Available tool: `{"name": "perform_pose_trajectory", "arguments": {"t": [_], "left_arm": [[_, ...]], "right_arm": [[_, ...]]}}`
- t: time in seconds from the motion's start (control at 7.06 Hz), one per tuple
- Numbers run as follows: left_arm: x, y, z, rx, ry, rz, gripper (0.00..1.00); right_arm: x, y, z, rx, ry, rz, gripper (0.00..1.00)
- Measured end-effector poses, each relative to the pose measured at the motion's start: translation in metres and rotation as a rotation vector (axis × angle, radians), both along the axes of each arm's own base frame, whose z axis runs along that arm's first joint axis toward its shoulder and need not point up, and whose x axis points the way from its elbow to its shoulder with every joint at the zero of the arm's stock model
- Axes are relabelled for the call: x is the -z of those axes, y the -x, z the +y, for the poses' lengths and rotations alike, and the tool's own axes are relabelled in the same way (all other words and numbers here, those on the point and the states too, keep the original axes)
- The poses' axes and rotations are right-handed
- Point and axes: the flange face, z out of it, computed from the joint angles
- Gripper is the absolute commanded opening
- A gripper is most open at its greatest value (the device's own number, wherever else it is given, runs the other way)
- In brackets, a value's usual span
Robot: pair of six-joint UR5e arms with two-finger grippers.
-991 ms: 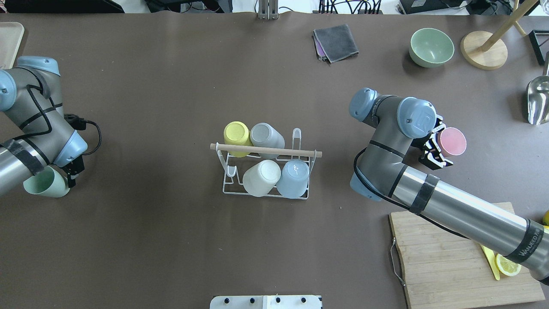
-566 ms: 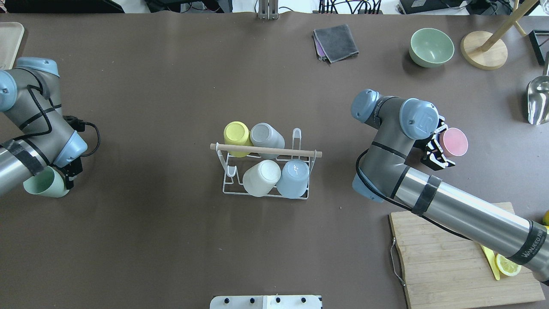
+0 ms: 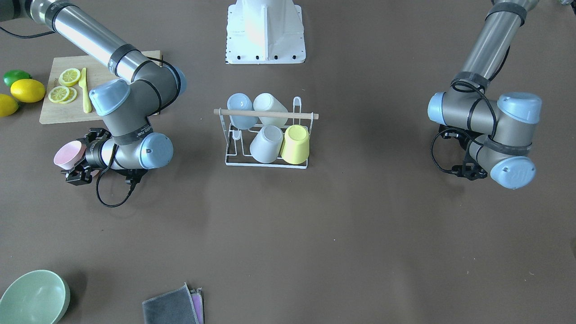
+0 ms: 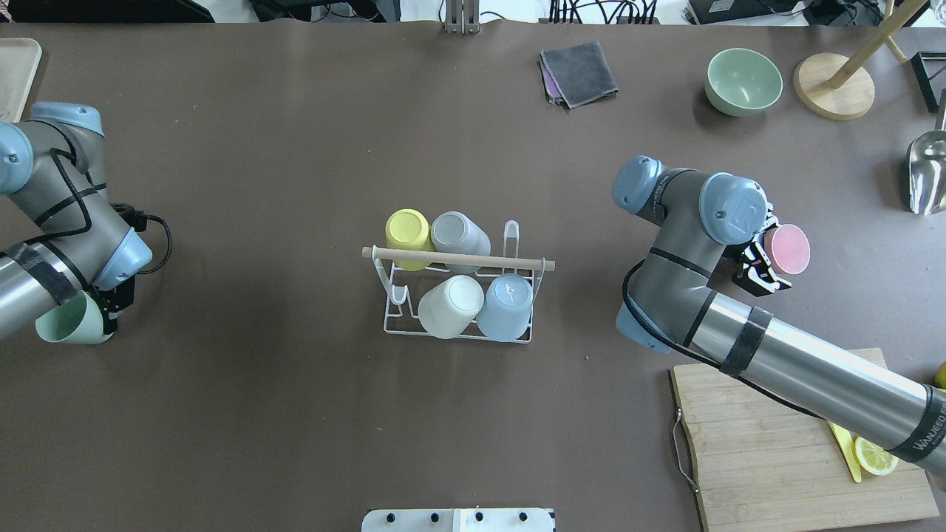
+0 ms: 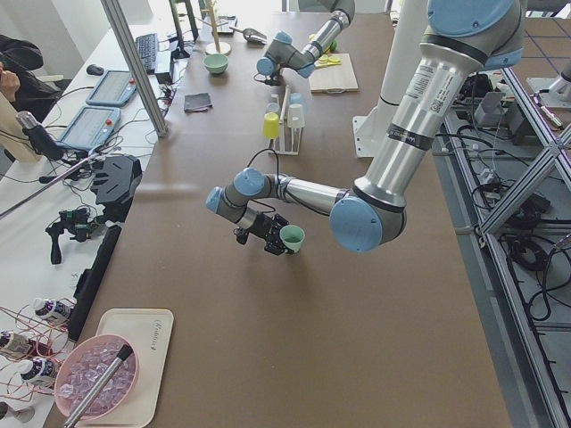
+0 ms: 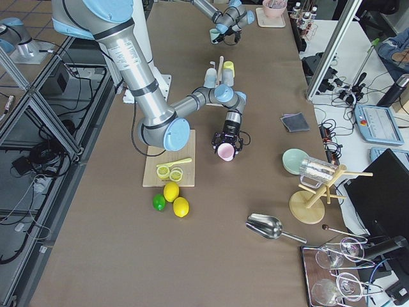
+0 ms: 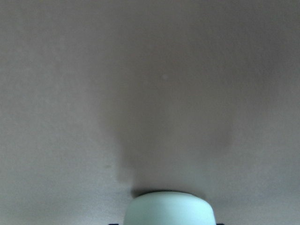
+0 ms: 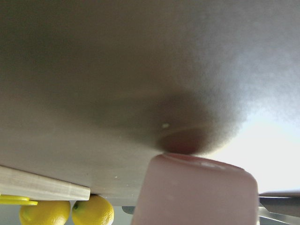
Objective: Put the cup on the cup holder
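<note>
The cup holder (image 4: 458, 259) is a white wire rack with a wooden rod, at the table's middle; it also shows in the front view (image 3: 265, 114). It carries a yellow cup (image 4: 408, 229), a grey cup (image 4: 460, 232), a white cup (image 4: 451, 304) and a blue cup (image 4: 506, 306), all upside down. My left gripper (image 4: 94, 316) is shut on a mint green cup (image 4: 65, 324) near the table's left edge, low over the surface. My right gripper (image 4: 771, 250) is open around a pink cup (image 4: 788, 249), to the right of the rack.
A wooden cutting board (image 4: 776, 458) with lemon slices and a yellow knife lies at the front right. A green bowl (image 4: 743, 81), a folded grey cloth (image 4: 579, 72), a wooden stand base (image 4: 834, 87) and a metal scoop (image 4: 927, 174) sit at the back right.
My right gripper has moved a little to the right with the pink cup. My left gripper has shifted slightly left and toward the robot with the green cup.
</note>
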Motion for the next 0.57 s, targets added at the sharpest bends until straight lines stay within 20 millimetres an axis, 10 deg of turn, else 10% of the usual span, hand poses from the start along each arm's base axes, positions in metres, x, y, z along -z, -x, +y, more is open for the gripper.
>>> {"name": "perform_pose_trajectory", "arguments": {"t": [0.57], "left_arm": [[0.066, 0.016, 0.001, -0.173, -0.091, 0.042, 0.0]], "right_arm": [[0.001, -0.002, -0.002, -0.008, -0.003, -0.005, 0.99]]}}
